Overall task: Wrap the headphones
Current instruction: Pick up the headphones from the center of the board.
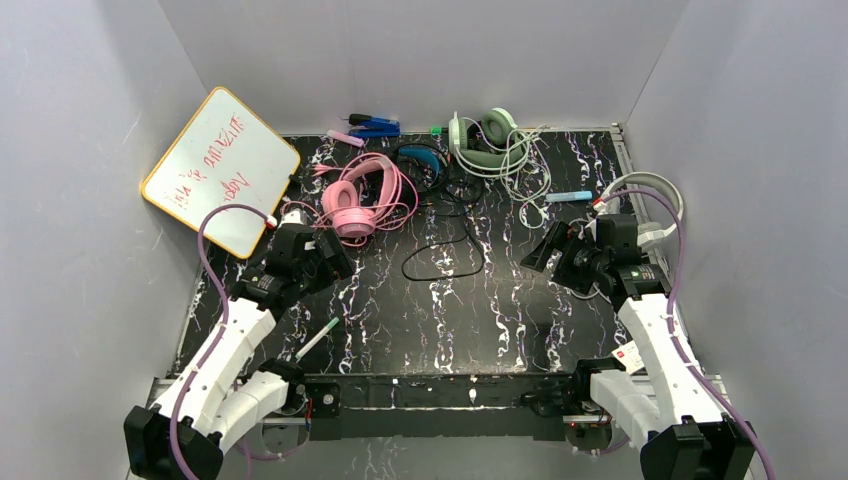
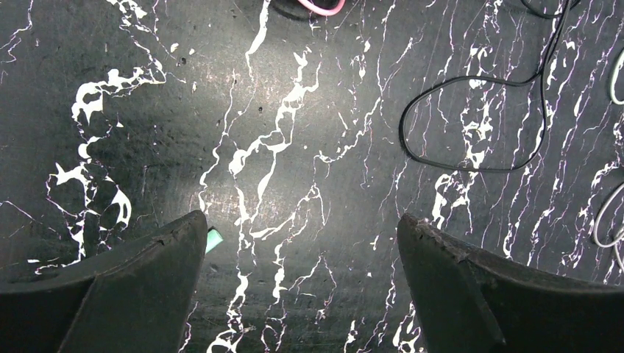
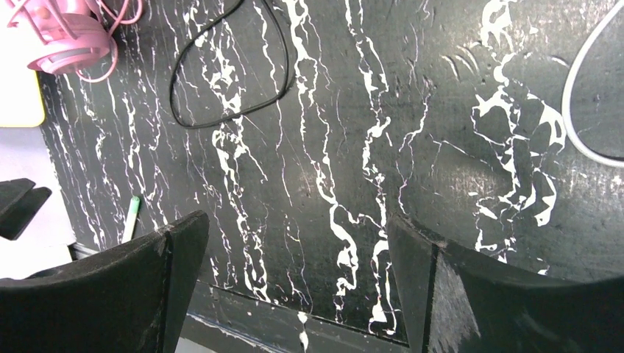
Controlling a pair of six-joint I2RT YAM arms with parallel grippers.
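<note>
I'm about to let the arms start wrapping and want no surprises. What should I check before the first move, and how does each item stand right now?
1. Left end effector open and empty: ok.
2. Right end effector open and empty: ok.
3. Pink headphones unobstructed from above: ok.
4. Cords of the black-and-blue headphones and pale green headphones free of each other: cannot tell; they bunch together in the top view.
5. Black cord gathered: not ok; it lies in a loose loop on the table.
</note>
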